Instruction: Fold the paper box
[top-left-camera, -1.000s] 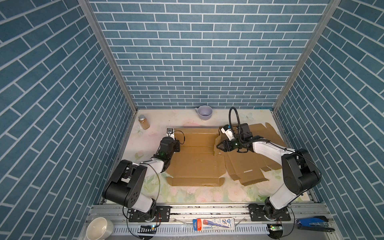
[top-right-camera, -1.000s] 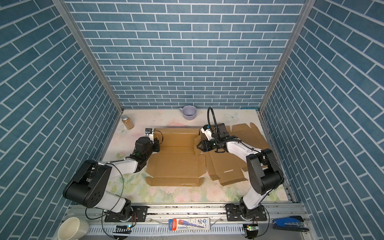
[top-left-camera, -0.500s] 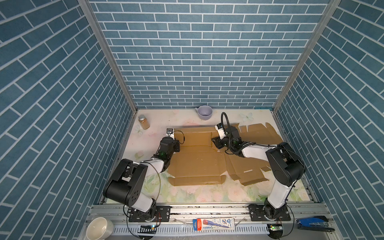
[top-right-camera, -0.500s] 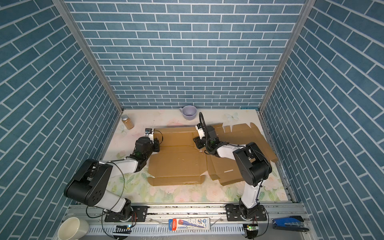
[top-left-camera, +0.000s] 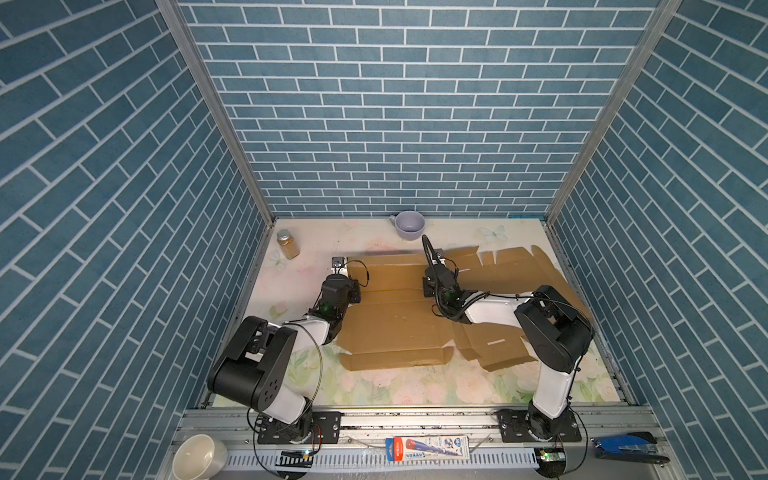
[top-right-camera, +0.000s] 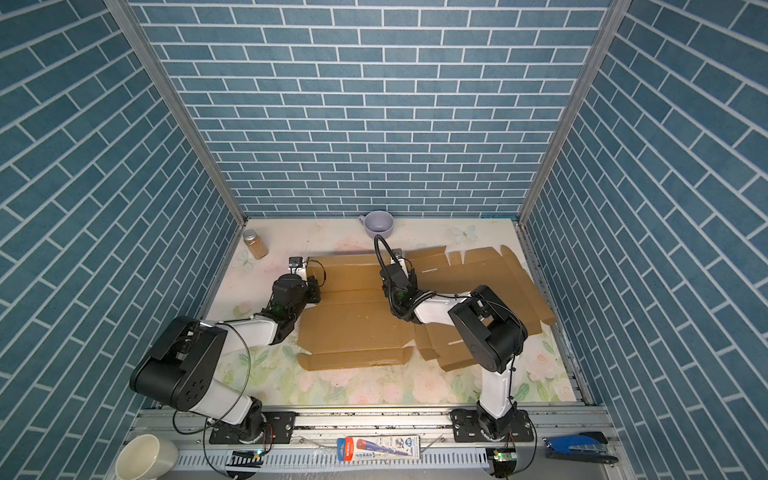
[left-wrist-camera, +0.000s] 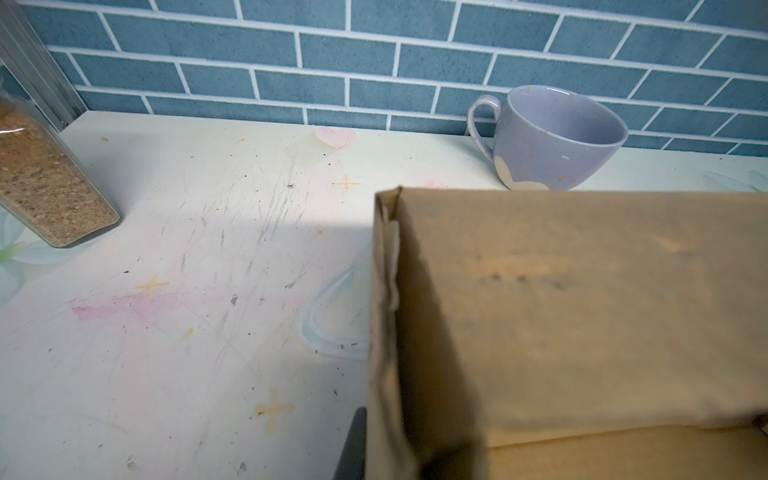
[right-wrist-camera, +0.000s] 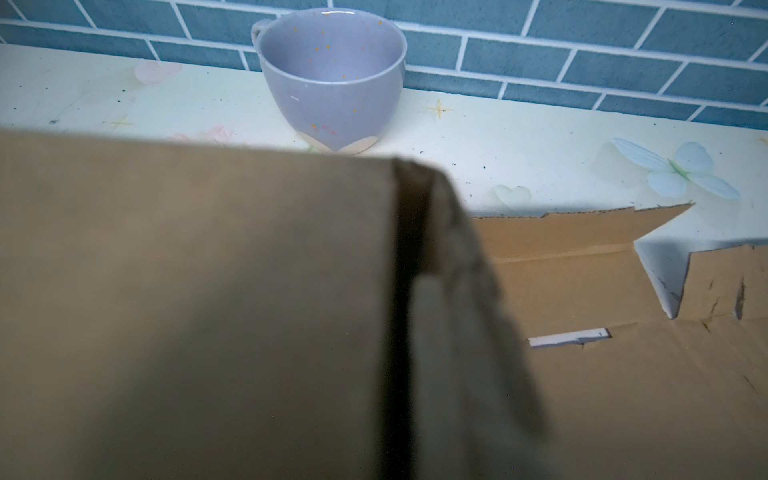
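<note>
Left gripper (top-left-camera: 353, 290), jaws clamped on the left edge of the paper box (top-left-camera: 395, 324). In the left wrist view one dark finger (left-wrist-camera: 351, 446) lies against the outer face of a raised side flap of the box (left-wrist-camera: 582, 311). Right gripper (top-left-camera: 429, 286), set at the right edge of the box's rear part; its fingers are hidden by cardboard in the right wrist view, so whether it grips cannot be told. The box lies mid-table between the two arms, mostly flat, its rear panel (right-wrist-camera: 187, 291) lifted in front of the lilac mug (right-wrist-camera: 332, 70) by the back wall. A second flat cardboard sheet (top-left-camera: 511, 270) lies to the right, partly beneath the right arm. A spice jar (top-left-camera: 287, 244) stands at the table's (top-left-camera: 395, 386) rear left.
</note>
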